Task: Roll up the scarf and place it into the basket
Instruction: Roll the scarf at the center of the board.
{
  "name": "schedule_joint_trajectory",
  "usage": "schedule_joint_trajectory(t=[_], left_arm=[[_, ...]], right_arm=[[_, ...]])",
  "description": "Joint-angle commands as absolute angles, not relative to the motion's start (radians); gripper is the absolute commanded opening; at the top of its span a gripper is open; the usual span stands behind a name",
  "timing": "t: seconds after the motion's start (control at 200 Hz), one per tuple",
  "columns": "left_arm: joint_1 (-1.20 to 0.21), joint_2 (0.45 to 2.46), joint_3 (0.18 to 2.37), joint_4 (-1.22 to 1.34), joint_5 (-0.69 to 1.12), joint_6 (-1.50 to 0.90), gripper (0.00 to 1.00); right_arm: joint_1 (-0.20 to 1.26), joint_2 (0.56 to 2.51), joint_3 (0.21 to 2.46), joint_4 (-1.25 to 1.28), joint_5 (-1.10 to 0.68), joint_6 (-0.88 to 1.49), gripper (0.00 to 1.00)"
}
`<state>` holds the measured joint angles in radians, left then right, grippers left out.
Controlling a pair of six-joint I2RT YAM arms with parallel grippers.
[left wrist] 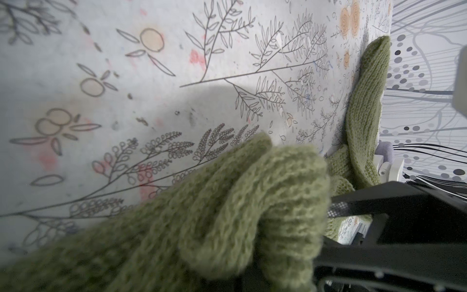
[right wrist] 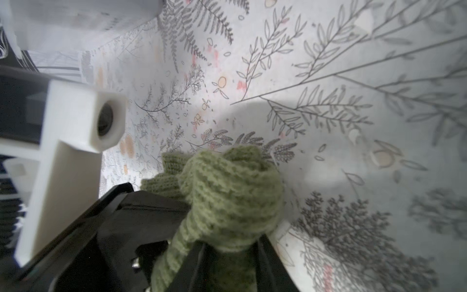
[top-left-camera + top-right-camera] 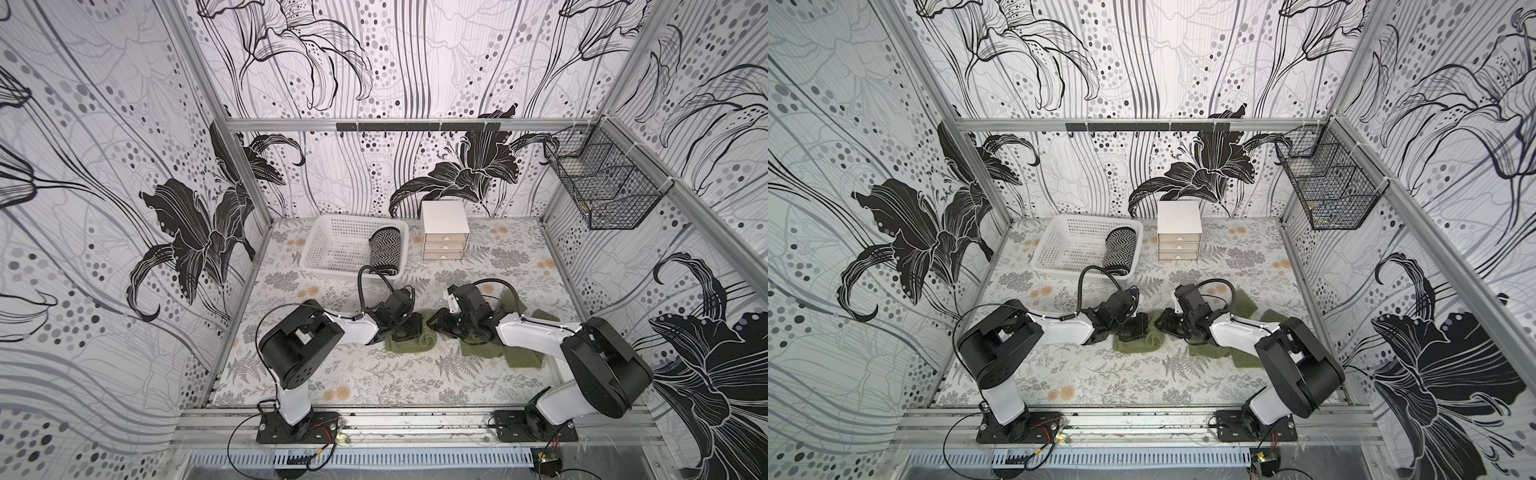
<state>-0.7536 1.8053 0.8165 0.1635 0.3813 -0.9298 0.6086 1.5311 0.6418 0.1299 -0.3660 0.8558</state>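
An olive-green knitted scarf (image 3: 409,347) lies across the middle of the table in both top views, and its far end (image 3: 523,357) runs under the right arm. My left gripper (image 3: 417,328) and right gripper (image 3: 436,322) meet tip to tip over its bunched left end (image 3: 1138,343). In the right wrist view the right gripper (image 2: 230,260) is part open around a thick wad of scarf (image 2: 232,192), with a black finger (image 2: 265,252) on each side. In the left wrist view folded scarf (image 1: 227,202) covers the left jaws, which are shut on it. The white perforated basket (image 3: 309,249) stands at the back left.
A rolled black-and-white zigzag cloth (image 3: 384,251) lies in the basket's right side. A small white drawer unit (image 3: 445,230) stands just right of the basket. A black wire mesh basket (image 3: 602,183) hangs on the right wall. The table's front strip holds only the arm bases.
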Motion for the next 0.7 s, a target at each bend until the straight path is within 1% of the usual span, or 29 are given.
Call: schedule_joint_trajectory(t=[0.0, 0.15, 0.22, 0.3, 0.38, 0.536, 0.641, 0.696], left_arm=[[-0.754, 1.803, 0.796, 0.165, 0.362, -0.932, 0.00], [-0.753, 1.817, 0.801, 0.178, 0.367, -0.934, 0.00], [-0.753, 1.821, 0.801, 0.184, 0.369, -0.933, 0.00], [-0.752, 1.826, 0.802, 0.187, 0.370, -0.935, 0.00], [-0.753, 1.824, 0.801, 0.192, 0.370, -0.937, 0.00], [-0.753, 1.812, 0.790, 0.197, 0.363, -0.939, 0.00], [-0.748, 1.783, 0.789, 0.163, 0.348, -0.936, 0.00], [-0.740, 1.756, 0.787, 0.136, 0.338, -0.931, 0.07]], right_arm=[[0.612, 1.583, 0.624, 0.239, -0.457, 0.936, 0.35], [0.620, 1.647, 0.609, 0.353, -0.529, 0.997, 0.37], [0.638, 1.664, 0.625, 0.356, -0.551, 0.999, 0.35], [0.657, 1.664, 0.631, 0.365, -0.567, 1.002, 0.23], [0.661, 1.652, 0.625, 0.362, -0.576, 1.004, 0.00], [0.661, 1.582, 0.619, 0.268, -0.562, 0.965, 0.00], [0.660, 1.519, 0.647, 0.100, -0.516, 0.898, 0.00], [0.660, 1.482, 0.677, -0.016, -0.478, 0.845, 0.00]])
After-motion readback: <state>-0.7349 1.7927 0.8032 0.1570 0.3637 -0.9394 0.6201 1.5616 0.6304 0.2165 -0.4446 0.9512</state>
